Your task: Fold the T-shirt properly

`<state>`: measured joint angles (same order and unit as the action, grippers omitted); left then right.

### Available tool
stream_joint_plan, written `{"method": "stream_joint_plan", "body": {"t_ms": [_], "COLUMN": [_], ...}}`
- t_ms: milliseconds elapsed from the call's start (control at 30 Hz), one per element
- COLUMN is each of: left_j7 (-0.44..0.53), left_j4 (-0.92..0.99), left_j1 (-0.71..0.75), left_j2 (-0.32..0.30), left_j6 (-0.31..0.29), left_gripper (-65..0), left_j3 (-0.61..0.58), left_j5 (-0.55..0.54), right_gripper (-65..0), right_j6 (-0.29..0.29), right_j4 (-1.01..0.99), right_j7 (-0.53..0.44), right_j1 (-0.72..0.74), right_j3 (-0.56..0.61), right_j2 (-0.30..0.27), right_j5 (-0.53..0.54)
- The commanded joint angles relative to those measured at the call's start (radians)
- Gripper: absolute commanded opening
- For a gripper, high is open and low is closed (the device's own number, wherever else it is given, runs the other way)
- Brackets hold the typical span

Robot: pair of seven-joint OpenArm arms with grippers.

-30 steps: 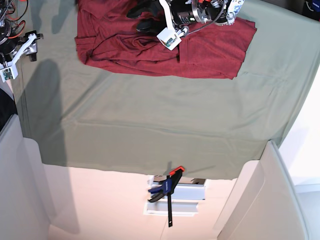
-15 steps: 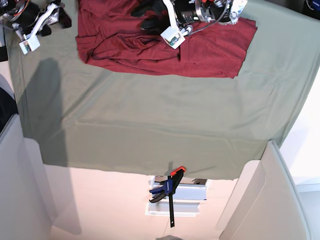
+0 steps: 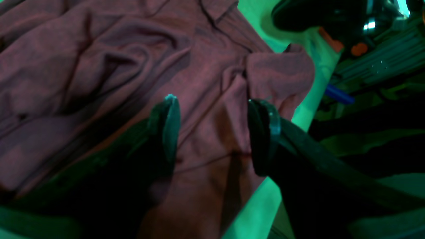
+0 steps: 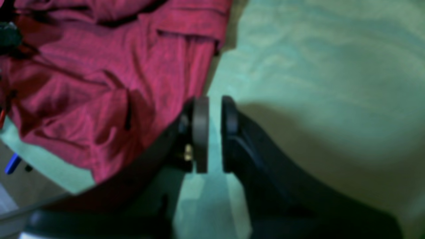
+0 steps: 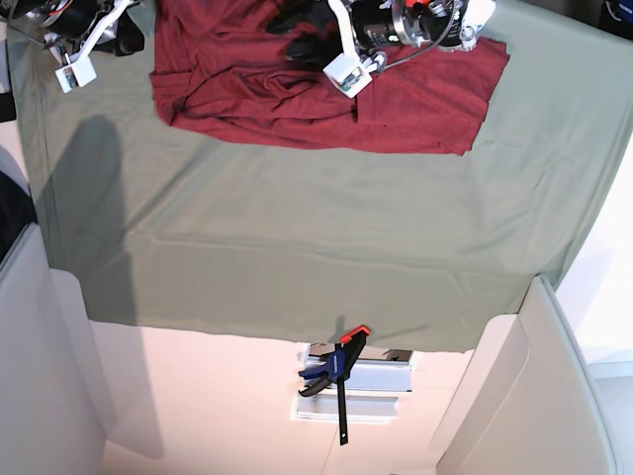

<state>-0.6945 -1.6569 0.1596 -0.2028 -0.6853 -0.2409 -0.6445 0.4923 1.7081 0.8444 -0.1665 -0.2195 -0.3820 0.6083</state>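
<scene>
While the shirt lies crumpled, nothing is gripped yet.
Right gripper (image 4: 211, 132): at the base view's far left, over bare green cloth (image 5: 297, 237) just beside the shirt's edge; pads nearly pressed together with only a thin gap, nothing between them.
Shirt (image 5: 415, 99): at the far edge of the cloth, a little left of centre to right; its left part is bunched in soft ridges, its right part flatter.
Left gripper (image 3: 214, 132): low over the shirt's wrinkled middle, jaws spread wide with fabric under the gap, not pinching; whether the pads touch the cloth I cannot tell.
Handling: thin, limp jersey, light to lift. It will likely sag and drape from any single pinch, and may drag over the cloth below rather than slide clean.
Where to hold: best at a hem corner or sleeve edge, where layers are few. A pinch in the rumpled middle would probably catch several folds at once.
Risk: nipping the green cloth along with the shirt.
Clamp (image 5: 336, 376): below the table edge, well apart.
</scene>
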Motion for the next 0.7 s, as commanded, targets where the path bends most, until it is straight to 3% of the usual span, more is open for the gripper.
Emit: {"method": "stream_joint_plan", "body": {"t_ms": [0, 133, 167, 267, 333, 467, 667], "left_j7": [0.023, 0.025, 0.024, 0.024, 0.024, 0.025, 0.025], "left_j4": [-0.020, -0.020, -0.020, -0.020, -0.020, -0.020, -0.020], "left_j1": [-0.013, -0.013, -0.013, -0.013, -0.013, -0.013, -0.013], "left_j2": [0.000, 0.000, 0.000, 0.000, 0.000, 0.000, 0.000], "left_j6": [-0.013, -0.013, -0.013, -0.013, -0.013, -0.013, -0.013], "left_gripper": [-29.4, -29.4, -29.4, -29.4, -29.4, -29.4, -29.3], "left_j3": [0.002, 0.002, 0.002, 0.002, 0.002, 0.002, 0.002], "left_j5": [-0.021, -0.021, -0.021, -0.021, -0.021, -0.021, -0.022], "right_gripper": [-58.7, -57.3, -53.4, -30.8, -23.7, -23.7, -23.7], "right_j6": [0.010, 0.009, 0.004, 0.001, 0.001, 0.014, 0.040], "right_j4": [0.014, 0.014, 0.013, 0.002, -0.016, -0.066, -0.091], "right_j7": [-0.026, -0.034, -0.034, -0.034, -0.034, -0.037, -0.036], "right_j1": [0.011, 0.011, 0.011, 0.011, 0.011, 0.011, 0.017], "right_j3": [-0.008, -0.008, -0.008, -0.007, -0.007, -0.007, -0.006], "right_j2": [-0.014, -0.014, -0.014, -0.014, -0.013, -0.009, 0.041], "right_j5": [-0.001, -0.024, -0.026, -0.018, -0.003, 0.029, 0.071]}}
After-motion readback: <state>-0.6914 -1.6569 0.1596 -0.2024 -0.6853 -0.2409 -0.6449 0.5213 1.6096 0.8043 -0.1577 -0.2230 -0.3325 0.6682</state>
